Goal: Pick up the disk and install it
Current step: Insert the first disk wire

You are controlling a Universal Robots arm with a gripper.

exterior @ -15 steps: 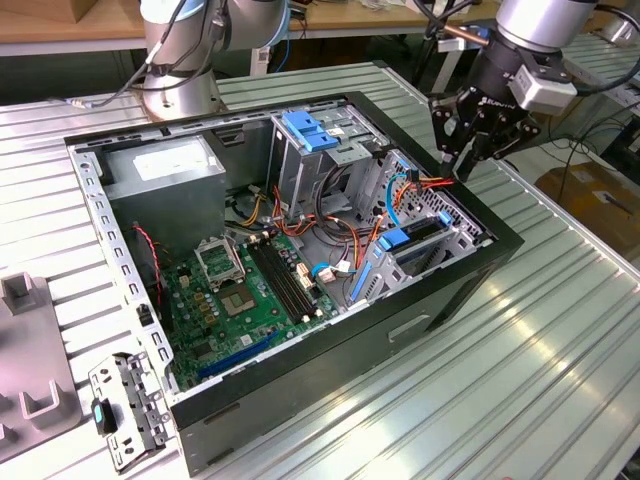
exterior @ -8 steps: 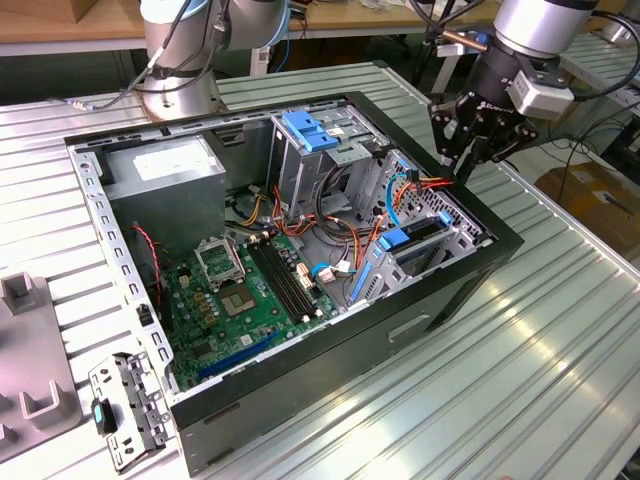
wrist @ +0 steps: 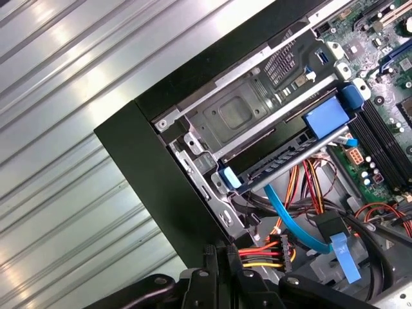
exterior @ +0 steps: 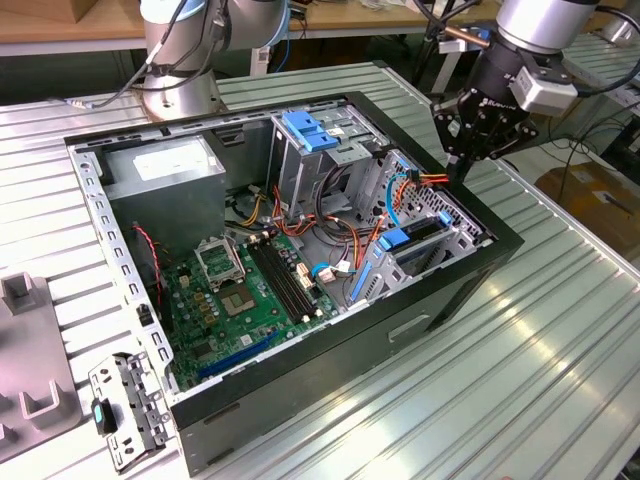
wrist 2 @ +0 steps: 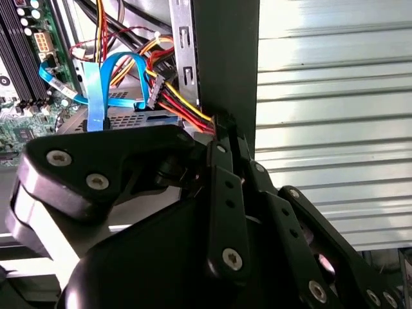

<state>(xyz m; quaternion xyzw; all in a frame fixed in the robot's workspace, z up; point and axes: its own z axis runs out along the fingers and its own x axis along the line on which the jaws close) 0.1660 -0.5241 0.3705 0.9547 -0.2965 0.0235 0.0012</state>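
The disk [exterior: 408, 242] sits in the drive bay at the open computer case's corner, on the exterior view's right, with its blue carrier rail showing. In the first wrist view the disk [wrist: 278, 166] shows edge-on in the bay, a blue tab at each end. My gripper [exterior: 455, 165] hangs over the case's rim just behind that bay, with the jaws shut. In both wrist views my gripper [wrist 2: 224, 132] [wrist: 222, 254] meets the red, yellow and orange power wires [wrist: 257, 256] at the rim. The wires are pinched between the jaws. A light blue data cable [wrist 2: 96, 90] curves beside the wires.
The black case [exterior: 330, 350] lies open on a ribbed metal table [exterior: 540, 380]. Inside are a green motherboard [exterior: 250, 290], a grey power supply [exterior: 165, 175] and a drive cage topped by a blue latch plate [exterior: 308, 130]. A metal bracket [exterior: 125, 410] and grey fixture [exterior: 30, 380] lie on the exterior view's left.
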